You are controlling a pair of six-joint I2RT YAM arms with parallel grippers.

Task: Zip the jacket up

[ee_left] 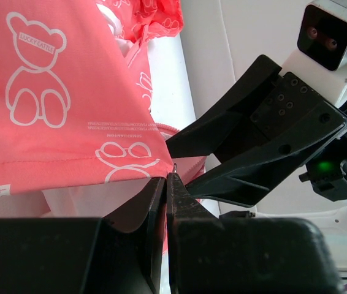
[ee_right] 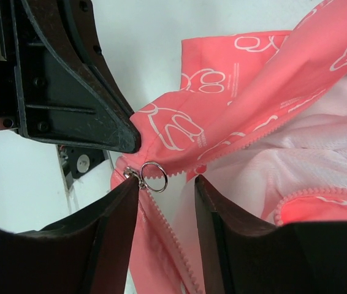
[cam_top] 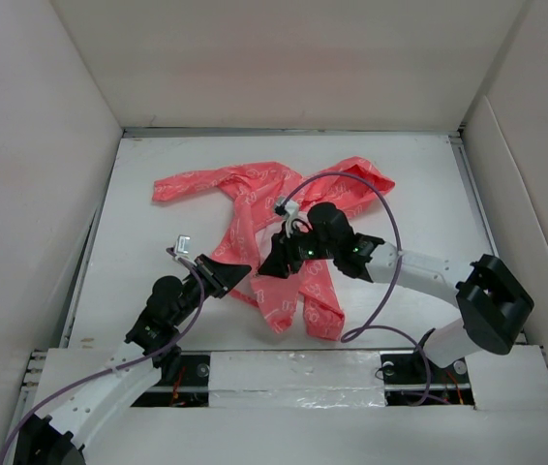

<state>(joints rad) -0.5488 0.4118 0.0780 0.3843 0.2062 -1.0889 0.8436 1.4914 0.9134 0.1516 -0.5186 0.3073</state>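
Hidden: in the top view the black bodies of the left gripper (cam_top: 238,272) and right gripper (cam_top: 272,263) cover the jacket's (cam_top: 255,189) lower front, so the zipper is unreadable there. In the left wrist view its own fingers fill the bottom and fabric fills 9 to 12 o'clock; only a sliver of metal shows at the hem. In the right wrist view the zipper teeth (ee_right: 173,245) run out of frame at 6 o'clock. Can't tell whether the two tooth rows are engaged.

Around: white table (cam_top: 410,174), white enclosure walls (cam_top: 284,58). A purple cable (cam_top: 390,213) arcs over the jacket's 1 o'clock lobe. The jacket lies crumpled mid-table, with a sleeve out to 10 o'clock and two tails toward 6 o'clock. White bear print (ee_left: 35,73) faces the left wrist camera; pale lining (ee_right: 320,141) is exposed.

Pose: the left arm reaches in from 7 o'clock, fingers clenched on the jacket hem. The right arm comes in from 3 o'clock with the wrist bent, its tips almost meeting the left's. Right jaws are released and apart, gripping nothing. The zipper pull ring (ee_right: 154,176) sits just above the gap, beside one fingertip.
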